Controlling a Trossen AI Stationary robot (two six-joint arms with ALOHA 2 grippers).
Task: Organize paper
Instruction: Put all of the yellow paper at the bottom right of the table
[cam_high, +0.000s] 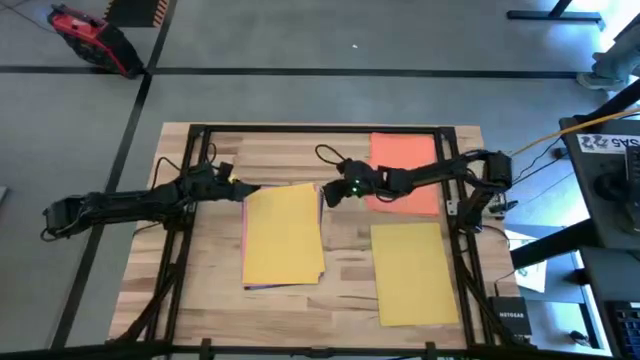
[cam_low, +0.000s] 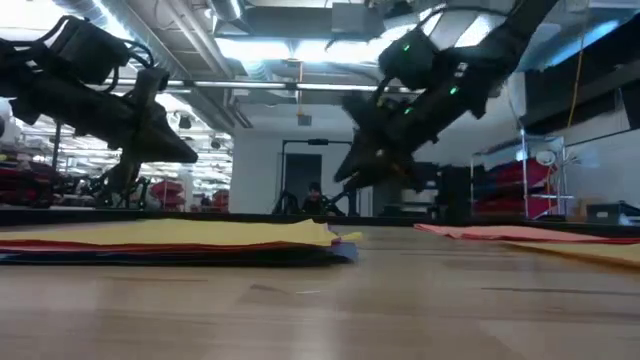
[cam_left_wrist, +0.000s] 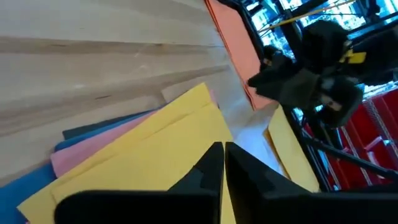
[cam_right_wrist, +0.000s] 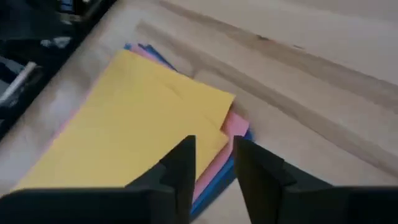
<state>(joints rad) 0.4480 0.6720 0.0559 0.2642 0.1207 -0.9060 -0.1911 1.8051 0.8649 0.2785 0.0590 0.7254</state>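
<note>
Yellow-topped stack (cam_high: 283, 236) sits mid-bench; orange sheet (cam_high: 405, 172) and yellow sheet (cam_high: 414, 272) remain unstacked. Left end effector (cam_left_wrist: 224, 163) nearly closed, empty; right end effector (cam_right_wrist: 214, 163) narrowly parted, empty.

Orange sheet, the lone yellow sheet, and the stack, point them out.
orange sheet (cam_high: 405, 160), high view, bare upper part.
lone yellow sheet (cam_high: 410, 272), high view, its middle.
stack (cam_high: 282, 237), high view, top yellow sheet.
</note>
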